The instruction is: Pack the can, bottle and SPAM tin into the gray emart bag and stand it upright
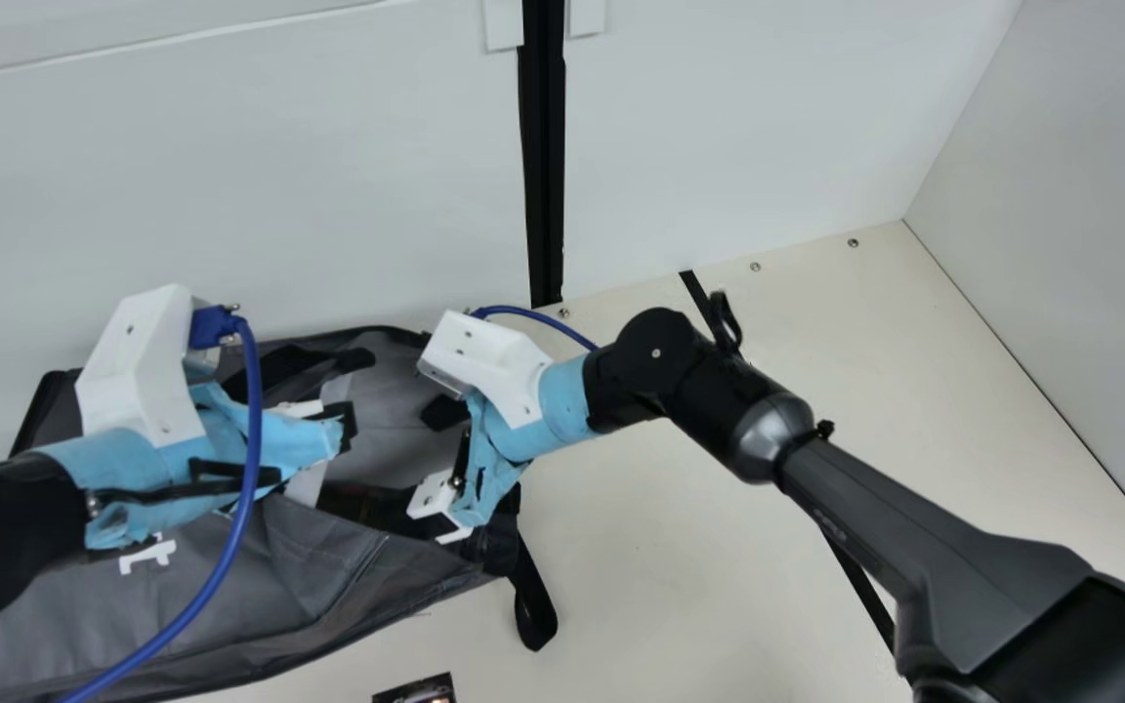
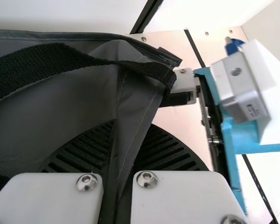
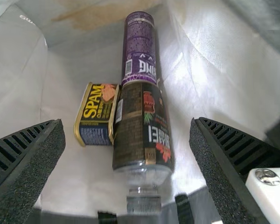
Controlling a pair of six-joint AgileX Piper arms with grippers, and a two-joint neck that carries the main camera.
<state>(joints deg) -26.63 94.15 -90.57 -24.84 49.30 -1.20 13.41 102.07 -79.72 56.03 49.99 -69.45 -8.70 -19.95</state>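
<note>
The gray emart bag (image 1: pixel 260 586) lies on its side at the left of the main view, its mouth facing the right arm. My left gripper (image 1: pixel 333 430) is over the bag; in the left wrist view its fingers (image 2: pixel 115 186) are shut on a fold of gray bag fabric (image 2: pixel 135 107). My right gripper (image 1: pixel 438 457) is at the bag's mouth; in the right wrist view it (image 3: pixel 128 140) stands open, holding nothing. Inside, on the silvery lining, lie the purple can (image 3: pixel 140 51), the dark bottle (image 3: pixel 142 126) with its cap towards the opening, and the SPAM tin (image 3: pixel 98 114) beside the bottle.
A black strap (image 1: pixel 535 605) hangs out of the bag's right end onto the cream table (image 1: pixel 680 547). A small dark printed item (image 1: pixel 421 689) shows at the main view's bottom edge. White walls (image 1: pixel 230 195) stand close behind the bag. The two grippers are near each other.
</note>
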